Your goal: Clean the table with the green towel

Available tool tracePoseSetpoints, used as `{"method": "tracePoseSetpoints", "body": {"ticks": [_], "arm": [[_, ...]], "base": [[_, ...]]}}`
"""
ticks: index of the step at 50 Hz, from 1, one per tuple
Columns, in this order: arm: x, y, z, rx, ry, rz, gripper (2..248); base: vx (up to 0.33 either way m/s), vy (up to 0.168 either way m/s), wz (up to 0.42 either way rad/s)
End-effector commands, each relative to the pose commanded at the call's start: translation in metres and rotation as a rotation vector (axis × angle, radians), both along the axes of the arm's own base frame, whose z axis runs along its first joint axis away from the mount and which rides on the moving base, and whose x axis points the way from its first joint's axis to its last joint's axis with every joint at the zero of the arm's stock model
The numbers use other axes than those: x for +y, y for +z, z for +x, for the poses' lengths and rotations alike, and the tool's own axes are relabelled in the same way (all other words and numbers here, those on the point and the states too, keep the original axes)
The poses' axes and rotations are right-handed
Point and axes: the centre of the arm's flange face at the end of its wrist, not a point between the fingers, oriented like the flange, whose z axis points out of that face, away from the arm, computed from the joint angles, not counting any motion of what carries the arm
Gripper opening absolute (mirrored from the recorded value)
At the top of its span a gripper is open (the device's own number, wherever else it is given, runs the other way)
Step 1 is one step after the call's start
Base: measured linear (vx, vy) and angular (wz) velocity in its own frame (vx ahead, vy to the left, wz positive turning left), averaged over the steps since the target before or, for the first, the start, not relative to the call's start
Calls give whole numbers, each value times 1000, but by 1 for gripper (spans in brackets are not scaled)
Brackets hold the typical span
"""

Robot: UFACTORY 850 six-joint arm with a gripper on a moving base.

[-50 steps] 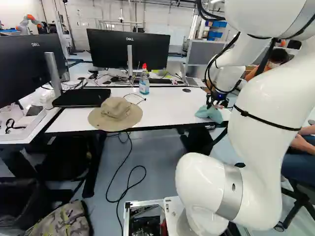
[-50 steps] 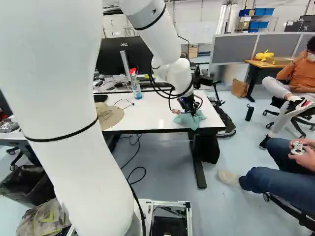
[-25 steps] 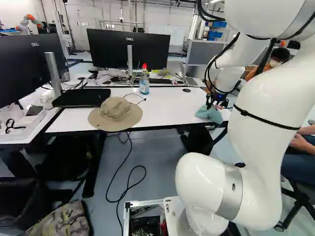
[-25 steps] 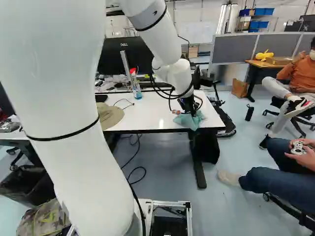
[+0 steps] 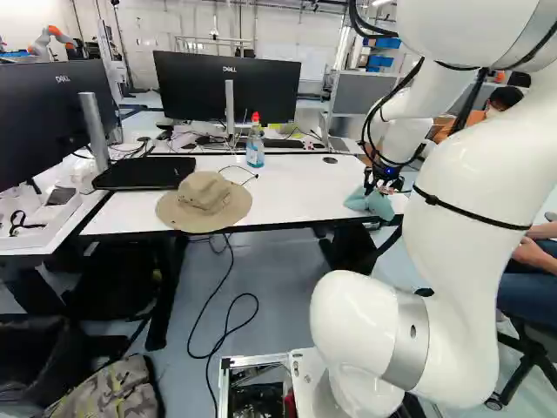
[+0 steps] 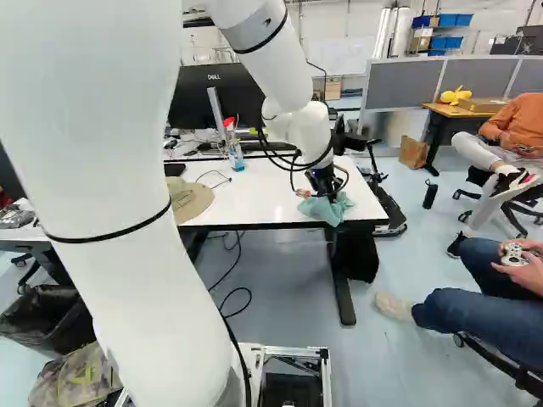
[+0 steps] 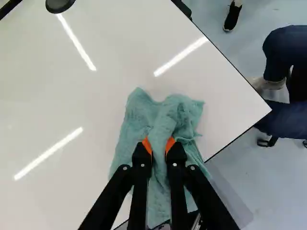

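One arm [image 5: 474,252], white, rises from the joint at the foot of both base views. Its upper part runs out of the top of each; the forearm comes back down ahead, over the right end of the table [image 6: 254,206]. Wrist bent, gripper [image 6: 330,194] pointing down at the table near its front right corner.

Fingers: two, with orange pads [image 7: 171,143], part-way apart, a bunched fold of cloth pinched between them from both sides.

Green towel [image 7: 139,115]: one, crumpled. It lies by the front edge, close to the front right corner, part on the tabletop, the lower end past the edge.

Other counts on the same table:
- hat [image 5: 205,193]: one, tan, brimmed, by the front edge toward the left corner.
- spray bottle [image 5: 254,150]: one, red top, blue liquid, upright just inside the back edge.
- round black disc [image 5: 330,159]: one, near the back edge, to the right of the bottle.
- flat black slab [image 5: 144,173]: one, at the back left corner.

Monitors, two: one [image 5: 224,87] beyond the back edge, the other [image 5: 57,117] off past the left edge. On the floor, one camouflage bag [image 5: 109,392] and a looping black cable [image 5: 228,326].
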Motion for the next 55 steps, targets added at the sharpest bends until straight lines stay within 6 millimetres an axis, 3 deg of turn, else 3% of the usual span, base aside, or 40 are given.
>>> {"method": "tracePoseSetpoints", "body": {"ticks": [43,55], "arm": [[2,-1,-2,20,2,14,47],[15,-1,2,21,28,14,47]], "base": [[0,0,0],[0,0,0]]}}
